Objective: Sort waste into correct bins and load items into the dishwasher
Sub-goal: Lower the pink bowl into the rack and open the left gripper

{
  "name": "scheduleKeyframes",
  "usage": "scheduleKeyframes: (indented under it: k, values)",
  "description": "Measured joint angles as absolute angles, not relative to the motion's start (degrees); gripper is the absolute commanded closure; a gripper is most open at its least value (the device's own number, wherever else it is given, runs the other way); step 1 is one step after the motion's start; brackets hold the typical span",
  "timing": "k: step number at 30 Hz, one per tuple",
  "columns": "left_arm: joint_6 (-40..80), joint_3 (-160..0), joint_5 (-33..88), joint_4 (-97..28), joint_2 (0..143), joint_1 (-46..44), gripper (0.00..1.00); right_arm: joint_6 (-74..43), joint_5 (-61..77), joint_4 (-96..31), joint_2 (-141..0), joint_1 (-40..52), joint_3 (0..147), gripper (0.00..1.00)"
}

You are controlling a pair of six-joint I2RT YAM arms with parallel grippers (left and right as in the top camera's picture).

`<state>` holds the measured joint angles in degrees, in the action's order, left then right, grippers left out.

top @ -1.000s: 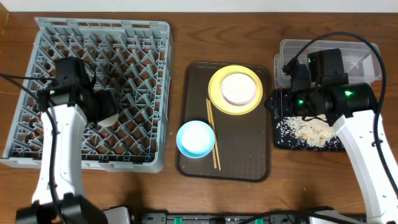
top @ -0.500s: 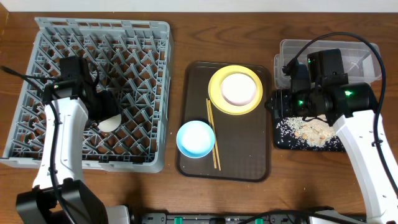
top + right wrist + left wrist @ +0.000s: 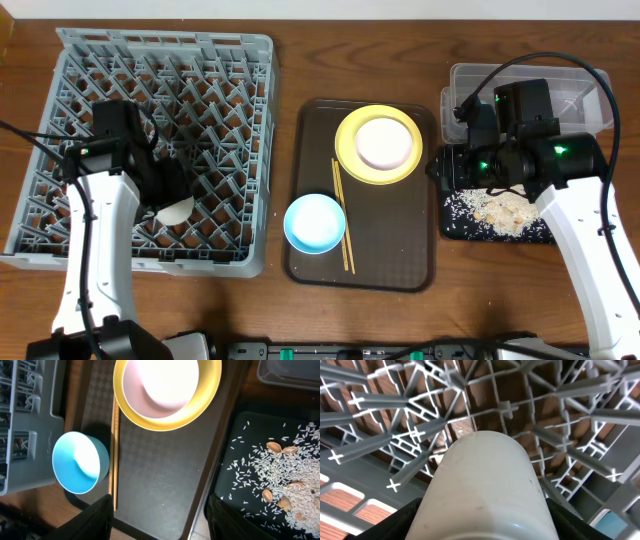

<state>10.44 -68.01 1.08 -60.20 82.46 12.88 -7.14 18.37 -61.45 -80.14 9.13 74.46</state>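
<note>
We see the left gripper (image 3: 163, 188) over the front middle of the rack (image 3: 170, 40), its fingers (image 3: 395, 522) clamped on the cup (image 3: 177, 210), one on each side. From the left wrist the cup fills the middle of the view, its pale side turned towards us, low among the grey pegs; we cannot tell whether it touches the lattice. The right gripper (image 3: 162, 520) hangs partly open with nothing in it, above the seam between the brown tray (image 3: 385, 235) and the black tray (image 3: 450, 230). On the brown tray the plate (image 3: 345, 150) sits at the far end with the cream bowl (image 3: 383, 142) resting on it. The blue bowl (image 3: 315, 222) stands near the front left corner, and the chopsticks (image 3: 342, 215) lie lengthwise just beside it on its right. Rice scraps (image 3: 495, 210) are scattered in the black tray. The clear tub (image 3: 580, 90) stands behind the black tray, partly hidden by the right arm; we cannot make out what it holds
</note>
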Motion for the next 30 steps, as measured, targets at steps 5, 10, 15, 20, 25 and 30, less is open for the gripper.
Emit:
scheduleKeyframes:
  k: [5,10,15,20,25,30]
  values:
    - [10.5,-66.7,0.9,-58.7,83.3,13.0,0.75,-7.1,18.4,-62.0,-80.1,9.1,74.5,0.42]
    - [10.5,-66.5,0.6,-57.1,84.5,13.1,0.67,-7.1,18.4,-62.2,-80.1,9.1,74.5,0.41]
    - [10.4,-66.5,-0.1,-56.6,85.0,13.1,0.76,-7.1,18.4,-62.2,-80.1,9.1,74.5,0.41]
    - [10.4,-65.6,-0.7,-56.6,85.2,13.1,0.77,-7.1,18.4,-62.4,-80.1,9.1,74.5,0.41]
    - [10.4,-65.6,-1.3,-56.3,85.2,13.1,0.75,-7.1,18.4,-62.4,-80.1,9.1,74.5,0.41]
    - [10.5,-65.6,-1.3,-57.0,85.2,13.1,0.59,-7.1,18.4,-62.3,-80.1,9.1,74.5,0.41]
